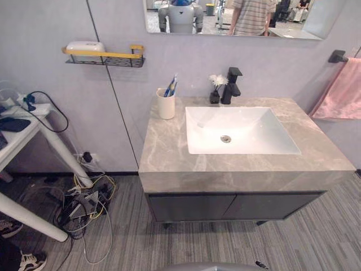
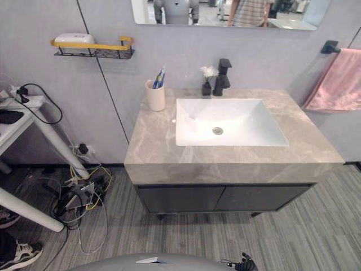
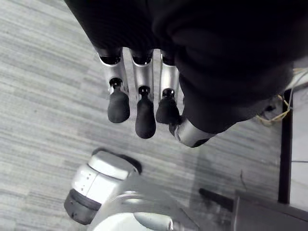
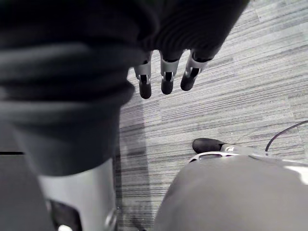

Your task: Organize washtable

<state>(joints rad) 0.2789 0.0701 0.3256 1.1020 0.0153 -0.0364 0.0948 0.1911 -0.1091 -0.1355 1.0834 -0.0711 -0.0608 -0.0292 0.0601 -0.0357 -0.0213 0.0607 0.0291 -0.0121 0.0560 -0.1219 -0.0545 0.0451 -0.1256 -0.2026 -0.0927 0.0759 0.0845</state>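
The washtable is a grey marbled counter (image 1: 169, 152) with a white sink (image 1: 265, 135) set in it. At its back left stands a white cup (image 1: 166, 106) holding toothbrushes (image 1: 170, 87). A small black vase with a white flower (image 1: 215, 96) stands beside the black faucet (image 1: 231, 84) behind the sink. My left hand (image 3: 139, 103) hangs over the striped floor with mostly curled fingers and holds nothing. My right hand (image 4: 166, 72) also hangs over the floor, fingers straight and empty.
A yellow-railed wire shelf (image 1: 104, 56) on the wall carries a white box (image 1: 84, 47). A pink towel (image 1: 344, 90) hangs at the right. A white table (image 1: 22, 135) and floor cables (image 1: 84, 203) lie left. A person (image 1: 251, 17) shows in the mirror; shoes (image 1: 25, 261) at lower left.
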